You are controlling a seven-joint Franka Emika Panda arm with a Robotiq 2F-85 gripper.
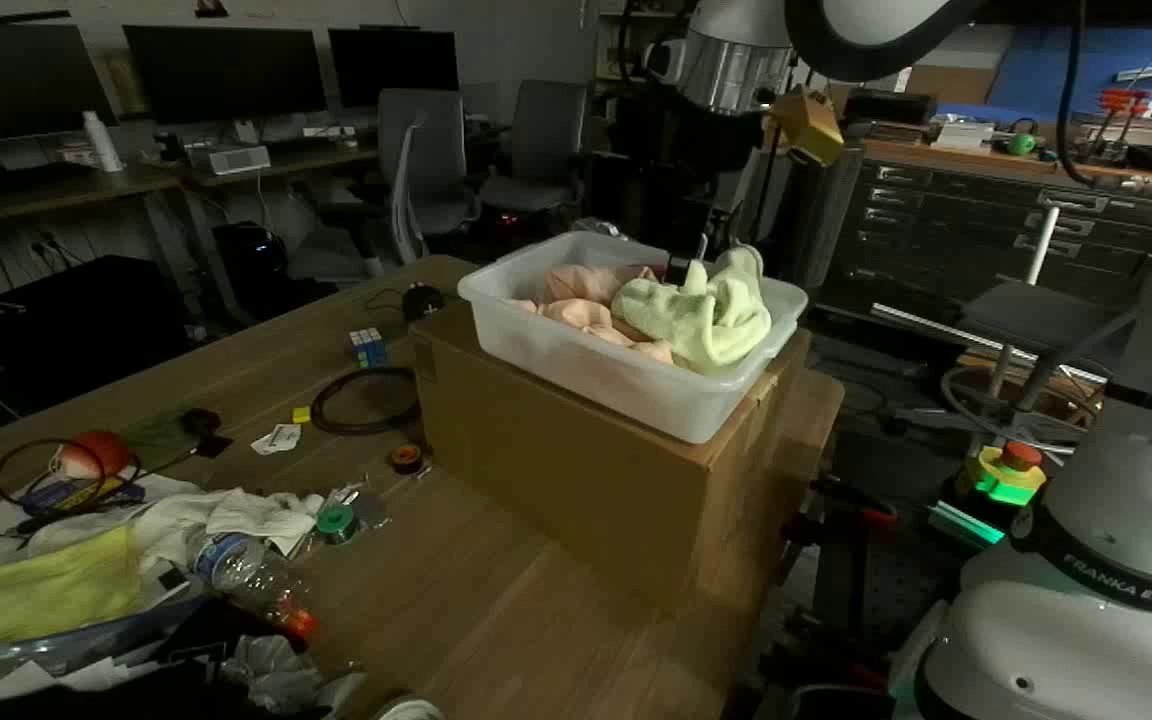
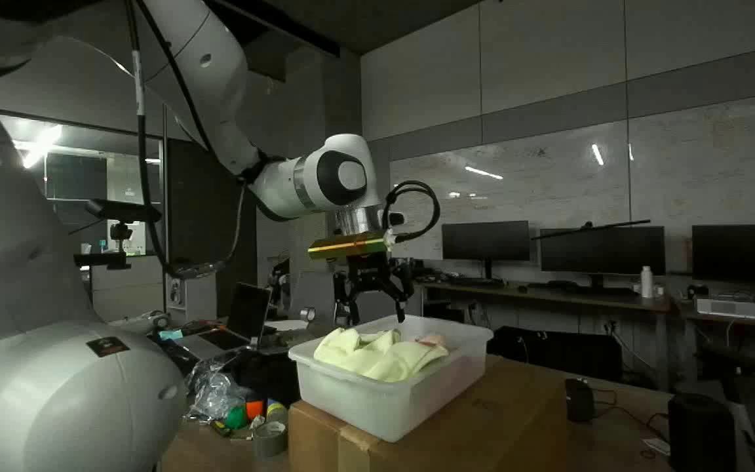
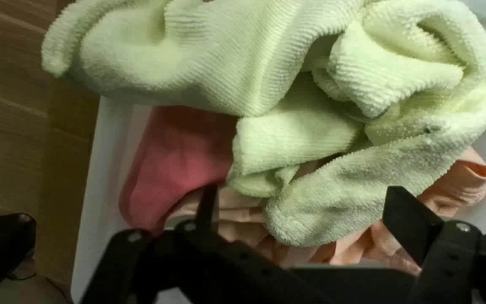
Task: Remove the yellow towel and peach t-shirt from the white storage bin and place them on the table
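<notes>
The white storage bin (image 1: 586, 380) stands on a cardboard box and shows in both exterior views (image 2: 377, 400). The pale yellow towel (image 1: 706, 315) lies crumpled on top inside it, also in an exterior view (image 2: 384, 360) and large in the wrist view (image 3: 226, 55). The peach t-shirt (image 1: 576, 315) lies under and beside the towel; parts show in the wrist view (image 3: 458, 185). My gripper (image 2: 374, 316) is open and points down over the bin. In the wrist view its fingers (image 3: 302, 198) stand apart, with a towel fold and peach cloth in view between them; nothing is held.
A pinkish-red cloth (image 3: 179, 156) lies in the bin beside the towel. The cardboard box (image 1: 566, 480) stands on the wooden table (image 1: 496, 610). A Rubik's cube (image 1: 368, 346), black cable coil (image 1: 321, 400), plastic bottle (image 1: 246, 570) and another yellow cloth (image 1: 46, 590) lie on the table.
</notes>
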